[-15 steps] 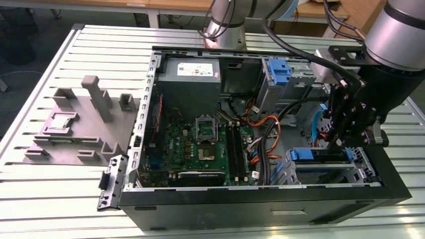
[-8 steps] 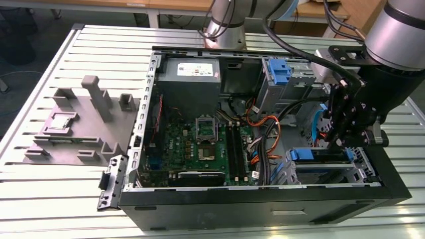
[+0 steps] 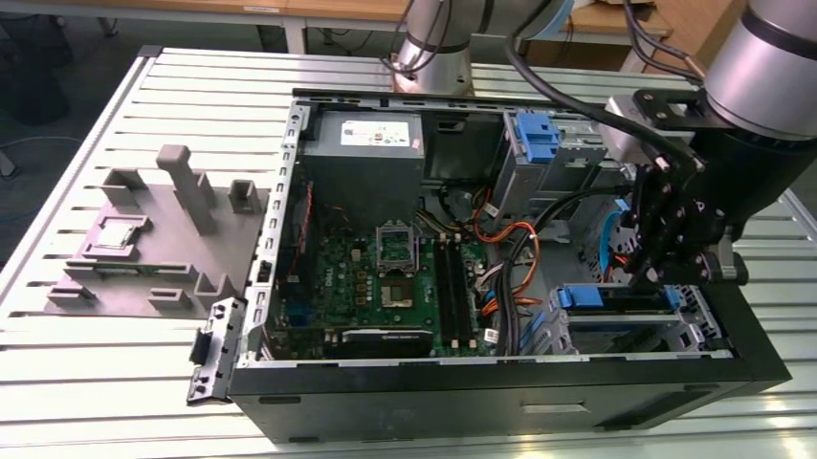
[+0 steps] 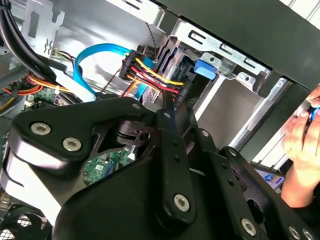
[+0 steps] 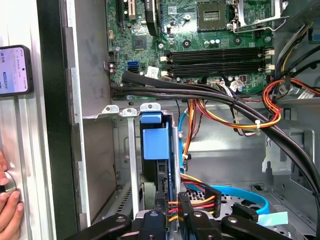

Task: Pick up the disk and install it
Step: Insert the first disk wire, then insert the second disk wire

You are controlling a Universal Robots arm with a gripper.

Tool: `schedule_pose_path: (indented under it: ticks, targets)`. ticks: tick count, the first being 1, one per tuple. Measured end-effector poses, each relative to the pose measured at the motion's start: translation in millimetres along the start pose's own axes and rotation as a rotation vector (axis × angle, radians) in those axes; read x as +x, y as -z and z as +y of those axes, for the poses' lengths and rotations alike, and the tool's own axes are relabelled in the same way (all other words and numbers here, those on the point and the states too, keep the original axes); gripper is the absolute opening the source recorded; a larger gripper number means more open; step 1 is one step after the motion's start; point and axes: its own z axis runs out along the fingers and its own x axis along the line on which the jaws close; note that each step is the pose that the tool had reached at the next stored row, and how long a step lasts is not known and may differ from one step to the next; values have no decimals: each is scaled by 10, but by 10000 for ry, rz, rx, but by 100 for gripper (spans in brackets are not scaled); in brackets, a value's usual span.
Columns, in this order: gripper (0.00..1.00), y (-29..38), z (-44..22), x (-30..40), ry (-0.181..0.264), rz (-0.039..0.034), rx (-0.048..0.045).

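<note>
On the exterior view's left, a grey plastic fixture block with upright posts [image 3: 153,239] is sitting on the slatted white metal bench [image 3: 102,373], just beside the open black desktop computer case [image 3: 511,402]. Inside the case, the green motherboard [image 3: 383,277] is lying flat across the left half, with a grey metal power-supply box with a white sticker [image 3: 370,139] standing at its far edge and a bundle of orange and black cables [image 3: 504,258] running along its right side. Farther right and far, a tall blue plastic latch [image 3: 537,139] is standing against a silver drive cage. At the near right corner of the case, the disk with its blue plastic carrier frame [image 3: 613,298] is sitting edge-up in the silver metal drive bay [image 3: 695,325]; in the first wrist view its blue frame [image 5: 152,137] is showing between the bay walls, with red, yellow and black power wires [image 5: 197,202] plugged in at its end. The black robot gripper [image 3: 671,263] is hanging directly over the disk, reaching down into the bay; its jaws are slightly apart, but I cannot tell from any view whether it has hold of anything. In both wrist views, a person's hand [image 4: 300,137] [image 5: 7,205] is resting outside the case wall, and a smartphone with a lit screen [image 5: 15,70] is lying on the bench nearby.
</note>
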Motion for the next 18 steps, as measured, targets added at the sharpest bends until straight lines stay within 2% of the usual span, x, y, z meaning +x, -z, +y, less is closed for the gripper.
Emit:
schedule_pose_path:
  ticks: [1, 3, 4, 5, 6, 7, 8, 11, 18]
  targets:
    - [25, 0, -1, 4, -2, -52, -7]
    - [25, 2, -1, 13, -10, -212, -26]
    - [25, 3, -1, 16, -14, -268, -33]
    - [23, 4, -2, 20, -16, -317, -39]
    - [16, 5, -2, 24, -18, -351, -43]
    - [16, 4, -3, 28, -19, -372, -47]
    - [11, 4, -3, 36, -19, -384, -48]
    - [11, 2, -5, 58, -21, -412, -51]
    - [11, 3, -5, 59, -22, -425, -52]
